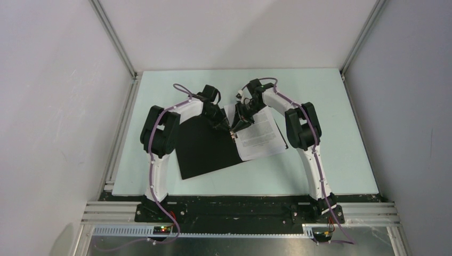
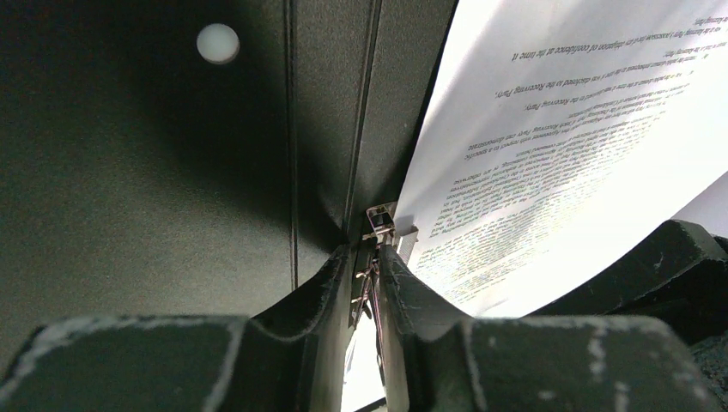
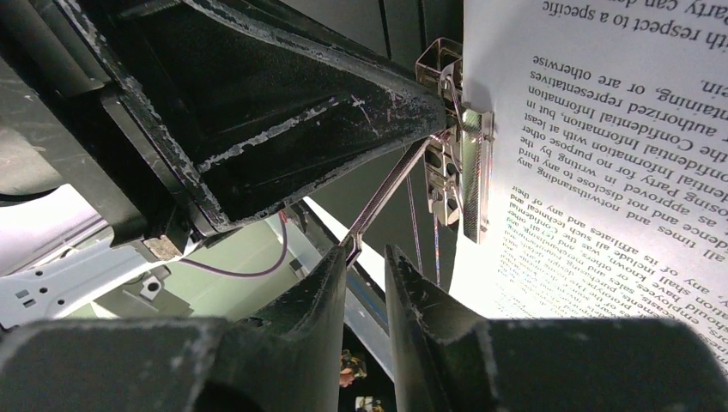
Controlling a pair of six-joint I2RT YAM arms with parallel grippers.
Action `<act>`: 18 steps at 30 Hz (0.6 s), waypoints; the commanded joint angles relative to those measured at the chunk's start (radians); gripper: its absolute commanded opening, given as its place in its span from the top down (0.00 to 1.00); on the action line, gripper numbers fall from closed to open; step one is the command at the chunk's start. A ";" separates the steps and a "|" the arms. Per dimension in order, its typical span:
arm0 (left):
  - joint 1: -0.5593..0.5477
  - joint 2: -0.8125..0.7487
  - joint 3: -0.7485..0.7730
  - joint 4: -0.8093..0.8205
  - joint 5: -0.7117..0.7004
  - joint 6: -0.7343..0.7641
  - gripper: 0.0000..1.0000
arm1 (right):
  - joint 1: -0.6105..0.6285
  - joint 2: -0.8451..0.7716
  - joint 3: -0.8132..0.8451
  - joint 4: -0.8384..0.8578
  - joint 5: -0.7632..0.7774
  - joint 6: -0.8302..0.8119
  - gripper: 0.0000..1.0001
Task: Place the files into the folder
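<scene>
Both arms met over the spine of the flat rectangular folder, which lay opened on the pale green bench with its black inside up. The white printed paper files rested on its right half, their left edge at the metal spine clip. The spine's long axis ran near to far, tilted slightly.

The left end effector was slightly open, with the metal spine clip between its fingers. The right end effector stood open by a narrow gap. The clip's thin wire lever touched one fingertip, apparently ungripped.

The files lay just right of both end effectors, on the right arm's side, so seating them under the clip likely fell to that arm.
</scene>
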 commanded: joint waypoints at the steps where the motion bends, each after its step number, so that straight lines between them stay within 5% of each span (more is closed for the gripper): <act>1: 0.000 0.020 -0.016 -0.003 -0.008 -0.010 0.76 | 0.011 -0.003 -0.006 -0.032 -0.016 -0.022 0.73; 18: 0.004 0.025 -0.019 -0.002 -0.014 -0.016 0.76 | 0.015 -0.015 -0.026 -0.032 -0.089 -0.030 0.76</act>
